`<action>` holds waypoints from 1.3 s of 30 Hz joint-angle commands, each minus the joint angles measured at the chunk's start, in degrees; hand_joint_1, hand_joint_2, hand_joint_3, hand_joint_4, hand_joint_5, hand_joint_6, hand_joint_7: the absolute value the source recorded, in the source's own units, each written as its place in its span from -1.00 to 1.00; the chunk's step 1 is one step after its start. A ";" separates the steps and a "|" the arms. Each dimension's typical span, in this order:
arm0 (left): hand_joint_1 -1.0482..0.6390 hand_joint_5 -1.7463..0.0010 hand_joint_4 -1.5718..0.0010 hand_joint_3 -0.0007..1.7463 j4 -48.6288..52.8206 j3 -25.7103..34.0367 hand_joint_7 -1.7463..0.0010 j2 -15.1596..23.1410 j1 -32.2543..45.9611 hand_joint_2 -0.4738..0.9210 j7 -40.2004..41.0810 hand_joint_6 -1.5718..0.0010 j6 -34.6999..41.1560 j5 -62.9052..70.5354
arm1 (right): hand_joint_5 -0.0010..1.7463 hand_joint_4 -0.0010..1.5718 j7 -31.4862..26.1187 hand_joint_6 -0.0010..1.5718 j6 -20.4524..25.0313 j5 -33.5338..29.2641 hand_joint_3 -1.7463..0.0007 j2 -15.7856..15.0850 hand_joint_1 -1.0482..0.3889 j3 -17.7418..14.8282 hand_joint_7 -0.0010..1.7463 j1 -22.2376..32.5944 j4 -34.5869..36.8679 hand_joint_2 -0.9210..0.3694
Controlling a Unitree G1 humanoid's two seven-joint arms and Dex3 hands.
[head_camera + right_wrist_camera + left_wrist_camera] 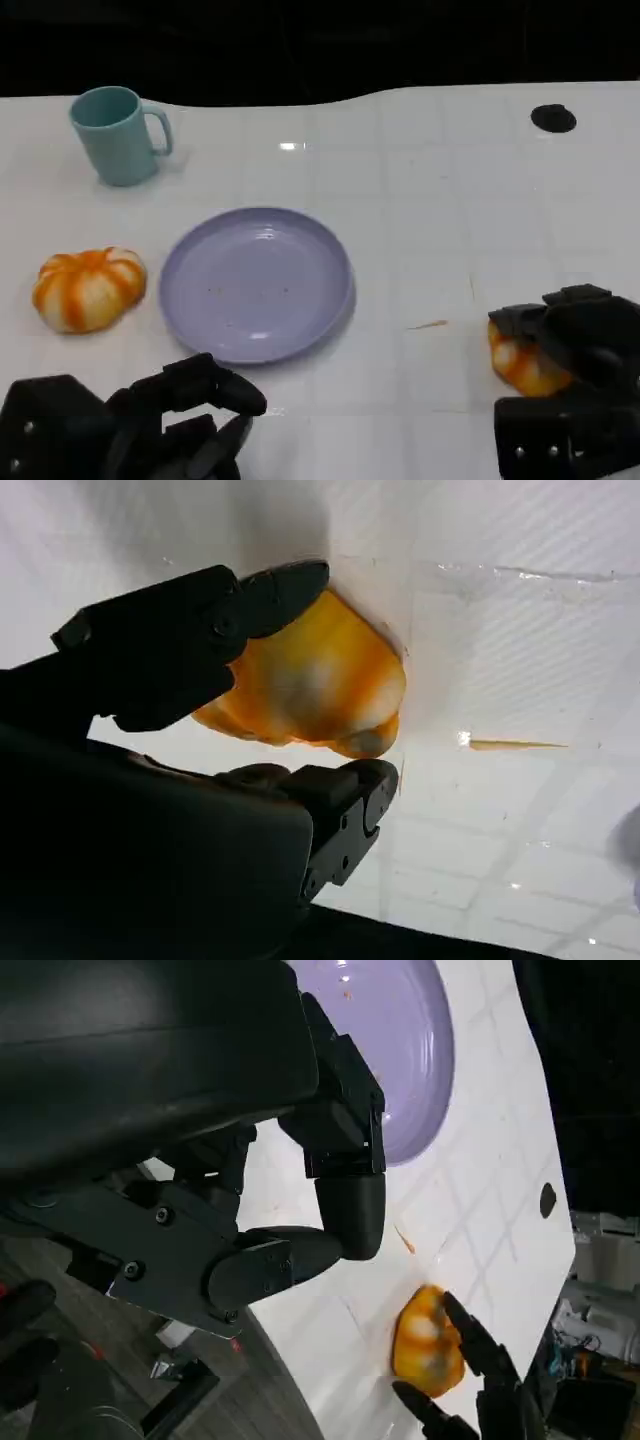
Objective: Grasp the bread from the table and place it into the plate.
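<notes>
Two orange-and-white bread rolls lie on the white table. One bread (88,288) sits at the left, beside the purple plate (255,283), which holds nothing. The other bread (520,366) (315,685) lies at the right, resting on the table, and my right hand (575,385) (200,700) is open around it with fingers on one side and the thumb on the other. The left wrist view shows that bread (425,1345) with the right hand's fingers (480,1345) around it, and the plate (410,1050) nearer. My left hand (150,425) (300,1160) hovers low in front of the plate, fingers loosely curled, holding nothing.
A teal mug (118,135) stands at the back left. A small black round spot (553,118) lies at the back right near the table's far edge. A thin orange crumb (430,324) lies between the plate and the right bread.
</notes>
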 commanded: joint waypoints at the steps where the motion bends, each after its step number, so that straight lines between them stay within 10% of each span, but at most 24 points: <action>1: -0.14 -1.00 0.13 -0.19 -0.79 0.21 -0.47 0.40 0.28 0.78 0.56 0.18 0.27 0.15 | -0.79 -0.68 1.73 -0.49 1.60 2.56 0.99 0.28 -0.04 0.41 -0.98 -2.40 3.08 -0.88; 15: -0.12 -1.00 0.14 -0.16 -1.52 0.15 -0.48 0.43 0.36 0.78 0.47 0.18 0.44 0.03 | -0.77 0.29 -9.14 0.28 0.18 7.11 1.00 3.30 0.10 0.69 -0.91 -6.70 13.27 -0.92; 18: -0.12 -1.00 0.14 -0.15 -1.68 0.12 -0.49 0.23 0.21 0.77 0.81 0.18 0.87 0.08 | -0.01 0.04 -12.19 0.43 -0.85 8.40 1.00 3.87 0.15 0.21 -0.96 -7.16 14.69 -0.92; 26: -0.10 -1.00 0.12 -0.12 -2.26 0.14 -0.50 -0.06 0.16 0.76 0.94 0.19 1.42 -0.27 | 0.65 0.13 -19.56 0.69 -4.96 8.81 0.78 3.42 0.26 0.41 -0.88 -8.31 18.15 -0.93; 29: -0.10 -1.00 0.14 -0.10 -2.20 -0.09 -0.51 0.23 0.12 0.75 0.83 0.20 0.94 0.23 | 0.97 0.13 -23.84 0.31 -8.32 9.09 0.02 3.43 0.28 0.10 0.12 -8.53 20.19 -0.43; 31: -0.09 -1.00 0.13 -0.09 -2.14 -0.11 -0.52 0.30 0.07 0.75 0.72 0.20 0.78 0.26 | 0.99 0.12 -25.84 0.13 -9.89 9.36 -0.15 3.46 0.28 -0.04 0.52 -8.54 20.97 -0.34; 39: -0.08 -1.00 0.11 -0.07 -2.35 -0.12 -0.53 0.35 -0.07 0.74 0.89 0.21 1.28 0.32 | 1.00 0.14 -33.34 -0.06 -14.43 9.60 -0.21 4.05 0.29 0.03 0.86 -8.80 23.81 -0.27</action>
